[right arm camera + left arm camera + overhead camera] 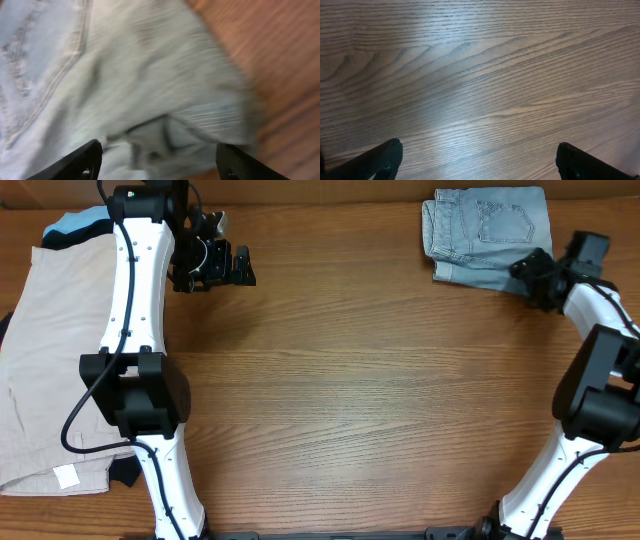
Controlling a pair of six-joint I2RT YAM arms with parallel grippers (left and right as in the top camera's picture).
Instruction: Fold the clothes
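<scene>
The light blue denim shorts [487,232] lie folded at the far right of the table, a back pocket facing up. They fill the blurred right wrist view [125,75]. My right gripper [528,268] is open and empty, just above the shorts' near right corner, its fingers [159,160] wide apart over the hem. My left gripper [240,265] is open and empty over bare wood at the far left; its fingers [477,160] are wide apart.
Larger beige shorts [50,360] lie along the left edge, with a black garment [125,470] under their near end and a blue and black item [75,225] at the far left corner. The wooden table [360,400] spans the middle.
</scene>
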